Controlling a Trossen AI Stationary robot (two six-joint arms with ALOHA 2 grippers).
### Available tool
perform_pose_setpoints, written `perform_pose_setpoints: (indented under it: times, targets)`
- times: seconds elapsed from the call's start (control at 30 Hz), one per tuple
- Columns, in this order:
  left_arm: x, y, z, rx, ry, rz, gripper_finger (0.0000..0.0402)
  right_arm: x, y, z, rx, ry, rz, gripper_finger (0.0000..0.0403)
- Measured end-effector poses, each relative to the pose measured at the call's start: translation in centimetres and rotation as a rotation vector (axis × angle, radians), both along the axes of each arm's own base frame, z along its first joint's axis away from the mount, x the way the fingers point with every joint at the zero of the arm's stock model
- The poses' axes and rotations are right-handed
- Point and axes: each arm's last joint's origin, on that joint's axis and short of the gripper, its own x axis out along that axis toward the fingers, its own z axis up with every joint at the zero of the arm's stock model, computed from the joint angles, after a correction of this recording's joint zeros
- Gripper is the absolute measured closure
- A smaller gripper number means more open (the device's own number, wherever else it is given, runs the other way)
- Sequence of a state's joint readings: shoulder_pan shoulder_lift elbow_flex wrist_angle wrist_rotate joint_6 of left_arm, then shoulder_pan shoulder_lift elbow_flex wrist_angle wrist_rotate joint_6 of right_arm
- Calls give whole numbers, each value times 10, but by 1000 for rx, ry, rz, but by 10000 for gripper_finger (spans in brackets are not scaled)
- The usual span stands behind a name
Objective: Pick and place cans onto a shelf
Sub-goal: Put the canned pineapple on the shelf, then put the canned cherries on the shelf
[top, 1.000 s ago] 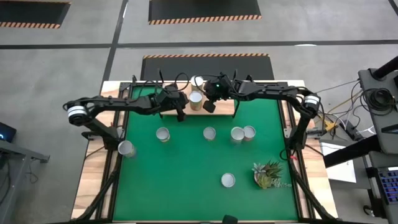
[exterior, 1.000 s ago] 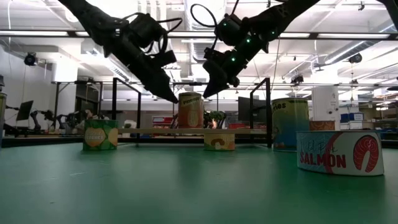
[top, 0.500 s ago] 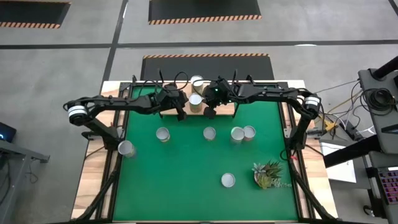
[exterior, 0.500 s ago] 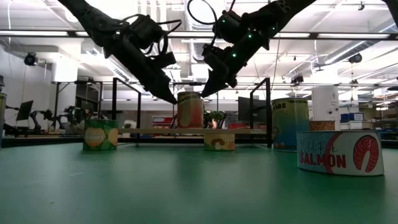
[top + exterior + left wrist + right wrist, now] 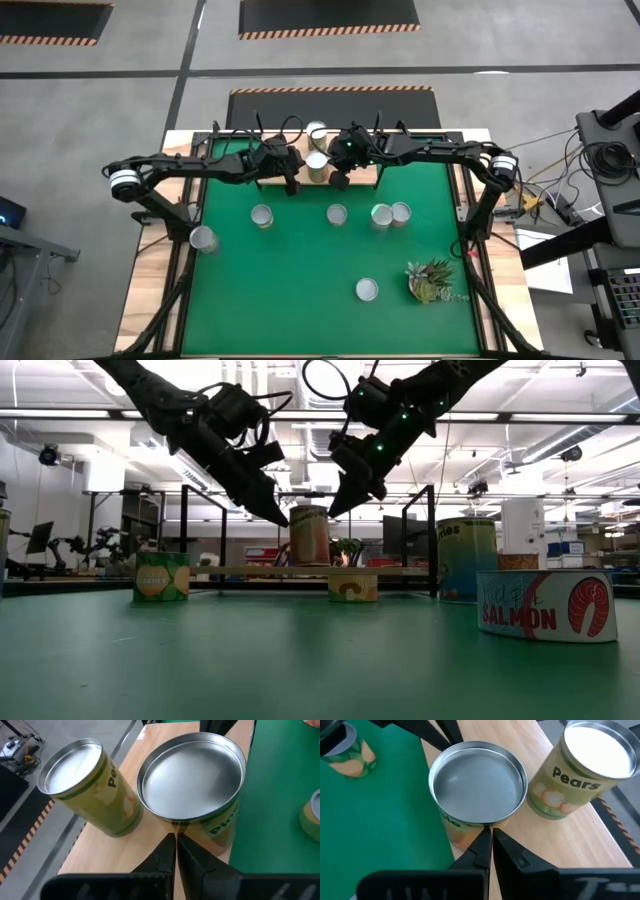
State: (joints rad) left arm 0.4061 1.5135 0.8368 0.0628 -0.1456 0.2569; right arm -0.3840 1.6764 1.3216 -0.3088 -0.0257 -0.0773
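Note:
Two cans stand upright on the light-wood shelf [image 5: 360, 176] at the table's far edge: a front can [image 5: 316, 165] and a "Pears" can [image 5: 317, 131] behind it. My left gripper [image 5: 292, 186] is shut, its tip at the front can's left side [image 5: 282, 519]. My right gripper [image 5: 339, 181] is shut, its tip at the same can's right side [image 5: 335, 512]. Both arms slant down toward the can from either side. My left gripper has its shut fingertips [image 5: 173, 838] against the front can's side wall just under the rim [image 5: 186, 823], slanting down from the table's left. The can stands upright on the shelf. My right gripper has its shut fingertips [image 5: 487, 832] at the can's rim edge [image 5: 492, 822], slanting down from the right; whether it touches I cannot tell.
Several more cans stand on the green mat [image 5: 300, 290]: one at centre left [image 5: 262, 216], one in the middle [image 5: 336, 214], a pair to their right [image 5: 390, 214], one near the front [image 5: 366, 290]. One can [image 5: 203, 238] stands at the mat's left edge. A leafy plant [image 5: 430, 280] lies at front right.
My right gripper has moved a little toward the table's near edge, to beside the front can's right side. It has stayed shut.

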Motion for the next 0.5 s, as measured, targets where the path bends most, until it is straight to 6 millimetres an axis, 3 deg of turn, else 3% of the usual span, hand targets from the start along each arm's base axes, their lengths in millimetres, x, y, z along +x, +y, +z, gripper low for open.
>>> perform_pose_setpoints:
  times: [0.5]
  targets:
    - [-4, 2, -3, 36, 64, 88, 402, -4, 1, -2, 19, 46, -20, 394]
